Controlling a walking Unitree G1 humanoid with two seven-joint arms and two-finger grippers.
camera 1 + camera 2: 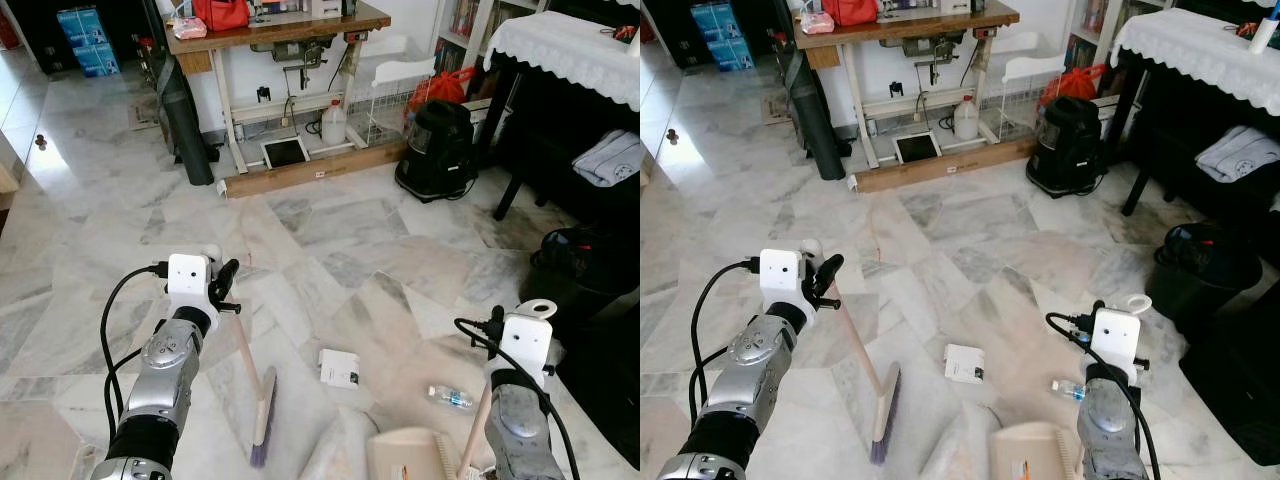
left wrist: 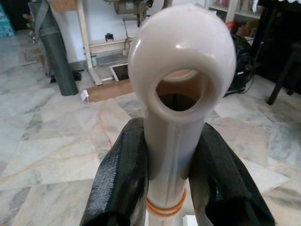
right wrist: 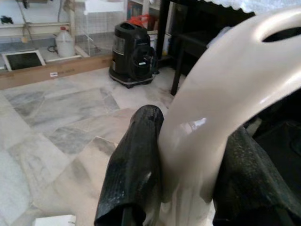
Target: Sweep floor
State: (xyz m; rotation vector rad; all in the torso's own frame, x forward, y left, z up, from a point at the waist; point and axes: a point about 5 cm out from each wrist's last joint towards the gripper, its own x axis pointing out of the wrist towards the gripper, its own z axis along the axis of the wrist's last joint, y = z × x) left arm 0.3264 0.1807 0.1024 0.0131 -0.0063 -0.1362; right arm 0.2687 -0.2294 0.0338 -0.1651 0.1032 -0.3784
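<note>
The broom [image 1: 872,390] handle is clamped in the left gripper [image 2: 176,169], the dustpan [image 1: 410,455] handle in the right gripper [image 3: 188,165]. A card [image 1: 340,367] and a bottle [image 1: 450,398] are seen lying on the floor [image 1: 330,240], so the sweeping is judged barely begun.

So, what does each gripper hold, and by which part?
Left gripper grips the broom near its handle top; right gripper grips the dustpan handle's top.

Black vacuum [image 1: 436,150], wood bench [image 1: 275,30] w/ red bag [image 1: 220,13], white jug [image 1: 333,124]
</note>
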